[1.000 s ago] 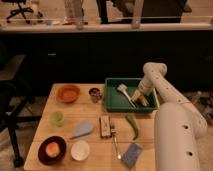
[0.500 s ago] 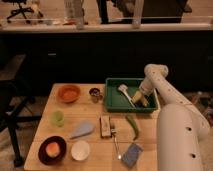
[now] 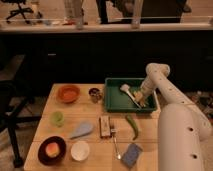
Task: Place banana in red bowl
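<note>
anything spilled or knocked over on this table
Nothing stands out. The round orange-red bowl sits upright on the wooden table, the long green pepper lies flat, and the gripper is down inside the green rectangular tray.

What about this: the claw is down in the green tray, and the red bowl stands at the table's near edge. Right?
No. The camera view shows the red bowl at the far edge of the table; the claw is indeed in the green tray.
</note>
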Available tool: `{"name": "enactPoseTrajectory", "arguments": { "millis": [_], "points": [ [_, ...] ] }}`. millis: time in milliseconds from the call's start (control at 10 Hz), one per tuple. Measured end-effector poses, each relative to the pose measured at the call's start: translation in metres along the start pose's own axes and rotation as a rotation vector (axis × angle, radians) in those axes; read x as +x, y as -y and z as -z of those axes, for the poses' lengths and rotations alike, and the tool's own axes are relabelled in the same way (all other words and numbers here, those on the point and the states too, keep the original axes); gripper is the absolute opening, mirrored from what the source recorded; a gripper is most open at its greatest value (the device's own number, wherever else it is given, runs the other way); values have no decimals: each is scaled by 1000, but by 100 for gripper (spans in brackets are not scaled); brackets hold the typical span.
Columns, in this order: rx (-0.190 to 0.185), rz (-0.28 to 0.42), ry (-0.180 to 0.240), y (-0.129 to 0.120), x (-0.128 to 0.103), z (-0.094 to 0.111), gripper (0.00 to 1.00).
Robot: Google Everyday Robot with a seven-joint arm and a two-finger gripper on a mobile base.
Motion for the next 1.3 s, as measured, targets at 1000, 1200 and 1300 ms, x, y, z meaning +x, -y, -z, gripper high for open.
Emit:
{"name": "enactPoseTrajectory", "arguments": {
  "millis": [1000,1200,1300],
  "points": [
    [-2,52,108,-12,-10,44,0],
    [-5,82,153,-20,-16,63,0],
    [-9,100,179,-26,-21,71,0]
  ]
}}
